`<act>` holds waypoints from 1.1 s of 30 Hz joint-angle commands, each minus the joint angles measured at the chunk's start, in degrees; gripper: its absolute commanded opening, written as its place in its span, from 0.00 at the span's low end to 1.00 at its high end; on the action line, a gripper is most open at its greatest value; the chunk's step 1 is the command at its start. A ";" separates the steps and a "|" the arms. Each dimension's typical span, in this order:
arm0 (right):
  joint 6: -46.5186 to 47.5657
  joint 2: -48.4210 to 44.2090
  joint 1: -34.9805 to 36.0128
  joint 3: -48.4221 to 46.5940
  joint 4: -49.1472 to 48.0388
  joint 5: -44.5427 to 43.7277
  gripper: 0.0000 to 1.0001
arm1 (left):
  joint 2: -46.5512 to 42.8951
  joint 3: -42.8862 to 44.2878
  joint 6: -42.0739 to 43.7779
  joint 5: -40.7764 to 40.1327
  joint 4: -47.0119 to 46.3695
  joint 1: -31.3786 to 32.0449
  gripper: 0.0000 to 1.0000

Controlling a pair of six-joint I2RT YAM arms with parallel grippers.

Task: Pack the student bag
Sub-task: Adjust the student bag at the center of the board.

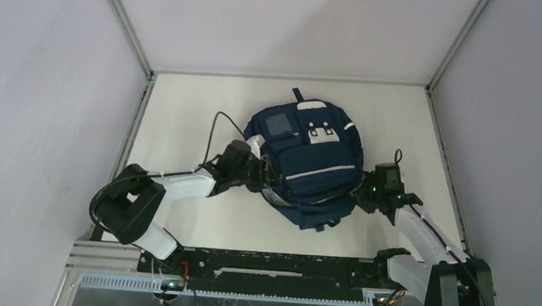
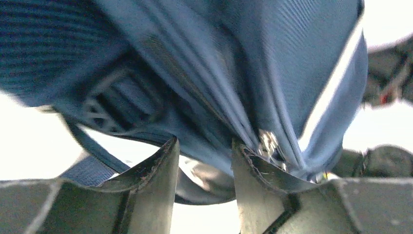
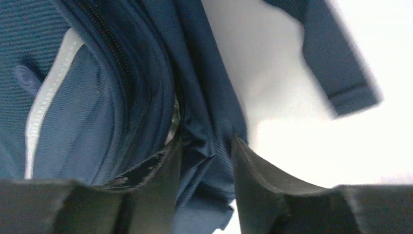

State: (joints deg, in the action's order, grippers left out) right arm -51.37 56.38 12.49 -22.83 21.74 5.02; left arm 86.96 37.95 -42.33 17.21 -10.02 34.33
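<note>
Nearest the arm bases, we see the left gripper (image 1: pixel 263 174) open around a bunched fold of fabric at the left flank of the student bag (image 1: pixel 314 167), a large navy blue fabric backpack with thin white piping. The right gripper (image 1: pixel 363 195) is likewise open around a fold at its right flank. The bag lies front-up between them, mid-way across the white table (image 1: pixel 184 118), its grey square window (image 1: pixel 280 127) and white patches (image 1: pixel 323 134) toward the far edge.
</note>
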 commanded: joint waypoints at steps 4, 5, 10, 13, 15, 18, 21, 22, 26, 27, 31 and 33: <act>13.86 1.66 0.00 -17.03 8.71 -7.75 0.71 | -10.19 0.57 3.05 6.07 -2.63 4.09 0.53; 14.07 0.08 1.15 -17.67 10.12 -9.94 0.73 | -11.88 0.74 4.82 4.21 -0.06 3.71 0.53; 14.54 -8.99 11.63 -20.20 15.79 -25.49 0.75 | -20.80 -7.78 -0.26 1.37 -7.68 -5.17 0.52; 14.75 -11.63 17.12 -21.78 18.31 -29.74 0.76 | -21.14 -10.83 -2.95 -0.30 -7.62 -9.75 0.49; 14.45 -12.17 20.08 -22.46 19.12 -32.08 0.75 | -17.89 -8.20 -0.70 -1.95 -1.28 -10.21 0.47; 13.41 -11.25 23.99 -22.78 18.87 -31.97 0.74 | -14.72 -6.91 -1.26 -4.07 1.21 -10.11 0.46; 13.04 -8.65 29.98 -22.83 16.91 -31.33 0.71 | -12.00 -5.62 -1.44 -6.01 3.53 -10.16 0.44; 13.23 -7.33 33.58 -23.05 16.33 -31.99 0.71 | -11.04 -5.12 -1.56 -5.23 3.52 -10.16 0.44; 16.56 0.17 45.54 -24.95 14.04 -35.20 0.72 | -8.40 -4.62 -2.83 -3.05 2.20 -10.00 0.44; 17.21 2.68 47.87 -25.92 13.89 -36.12 0.72 | -7.85 -4.75 -3.11 -2.57 1.45 -9.99 0.44; 16.81 10.38 51.82 -29.35 15.05 -36.83 0.74 | -5.01 -5.01 -4.56 -0.01 -1.82 -9.98 0.42; 15.55 10.47 50.66 -29.38 16.13 -37.15 0.75 | -4.11 -5.04 -5.10 1.18 -3.01 -9.71 0.42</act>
State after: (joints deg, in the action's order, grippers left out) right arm -35.66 66.63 63.68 -49.56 37.69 -28.69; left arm 81.28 30.50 -45.30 15.09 -8.40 24.25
